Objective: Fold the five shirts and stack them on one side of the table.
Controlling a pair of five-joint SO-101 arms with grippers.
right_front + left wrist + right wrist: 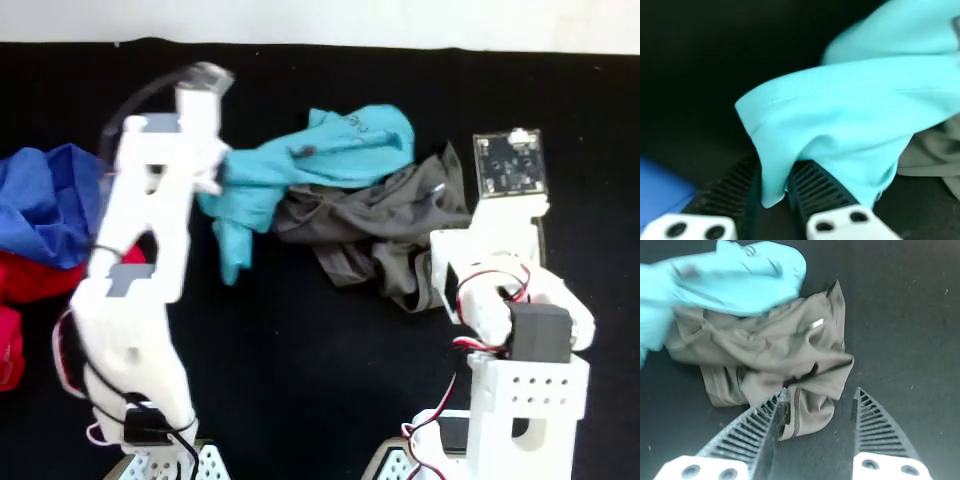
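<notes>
The left arm is raised, its gripper (775,167) pinching an edge of the turquoise shirt (320,155), which drapes crumpled over the grey shirt (385,215) (middle of the table (300,380)). The right gripper (821,392) hangs partly open, empty, above the grey shirt.

A crumpled turquoise shirt (320,155) lay at upper centre, overlapping a bunched grey shirt (390,225) to its lower right. At the left edge, a rumpled blue shirt (45,200) sat above a red shirt (30,280).

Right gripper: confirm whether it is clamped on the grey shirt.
No, the right gripper stands open over the grey shirt, pinching no cloth.
</notes>
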